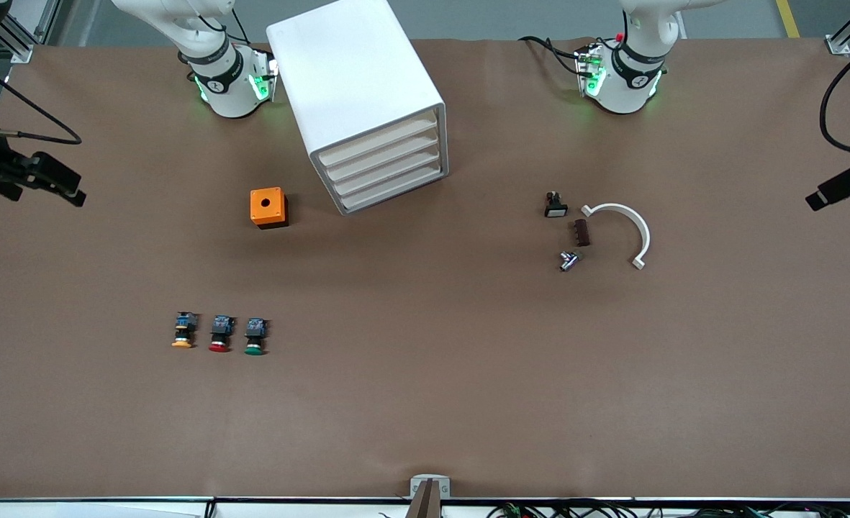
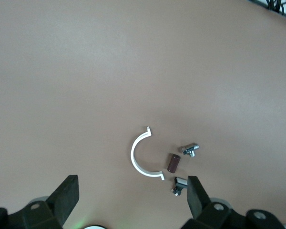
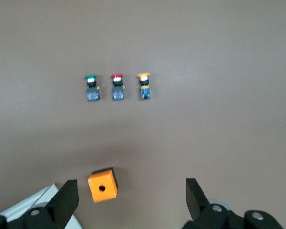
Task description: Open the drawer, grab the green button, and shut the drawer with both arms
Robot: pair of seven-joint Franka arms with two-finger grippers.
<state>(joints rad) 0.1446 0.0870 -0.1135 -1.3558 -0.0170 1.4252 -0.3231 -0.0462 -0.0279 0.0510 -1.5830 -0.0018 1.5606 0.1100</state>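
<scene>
The white cabinet (image 1: 356,93) stands near the robots' bases, with its four alike drawers (image 1: 385,167) all shut. The green-capped button (image 1: 255,337) lies on the table toward the right arm's end, beside a red-capped one (image 1: 220,334) and an orange-capped one (image 1: 183,331). It also shows in the right wrist view (image 3: 90,87). My right gripper (image 3: 131,191) is open and empty, high over the orange box (image 3: 103,185). My left gripper (image 2: 131,191) is open and empty, high over the small parts. Both grippers show in the front view.
The orange box with a hole (image 1: 269,207) sits beside the cabinet front. Toward the left arm's end lie a white half-ring (image 1: 622,230), a brown block (image 1: 581,232), a metal piece (image 1: 568,260) and a small black-and-white part (image 1: 555,205).
</scene>
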